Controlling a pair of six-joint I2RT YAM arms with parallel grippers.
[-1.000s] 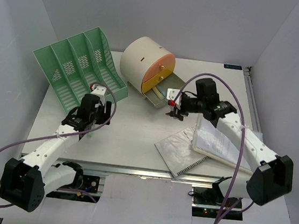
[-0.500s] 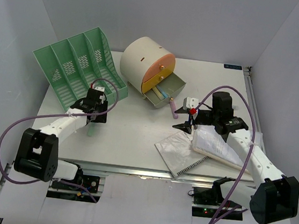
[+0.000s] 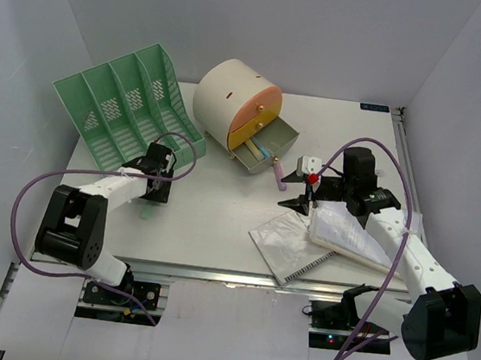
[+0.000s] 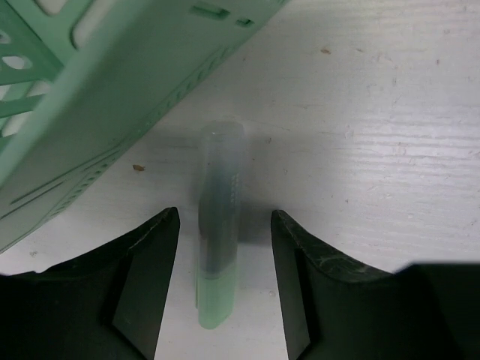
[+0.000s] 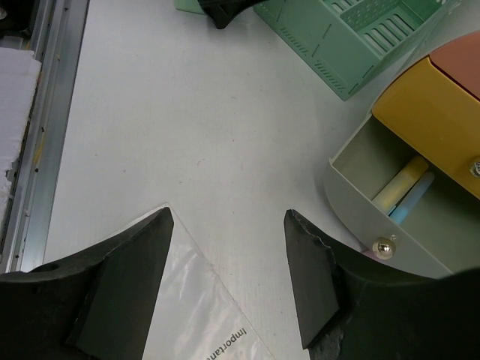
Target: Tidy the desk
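- Left wrist view is showing a green highlighter (image 4: 221, 180) lying flat on the desk (image 4: 375, 150) in the centre of the frame. It is just beside the lower edge of the green file rack (image 4: 82, 97), which is filling the upper left.
- The left gripper (image 4: 223, 217) is straddling the highlighter with its jaws spread, one on each side. A strip of desk is showing between each finger and the barrel, so it is pinching nothing.
- To my eye the highlighter is looking light, stiff and smooth, and being round it is likely to roll or slip out of a skewed squeeze.
- I would be taking it across the middle of the barrel, with the jaws square to its length.
- The rack wall is sitting close on the left-hand side of that frame, and a finger could be catching on it.
- Right wrist view is showing the right gripper (image 5: 229, 217) spread wide and holding nothing, hanging over bare desk. A clear sleeve of paper (image 5: 199, 315) is lying at the bottom edge, and an open drawer (image 5: 375, 180) at the right is holding a yellow and a blue stick.
- Top external view is showing the white desk filling the middle of the frame. The drawer unit (image 3: 228, 100) is at upper centre, and a pink marker (image 3: 278, 174) is lying just in front of it.
- The desk itself is rigid and staying put; only the loose things on it are needing to move.
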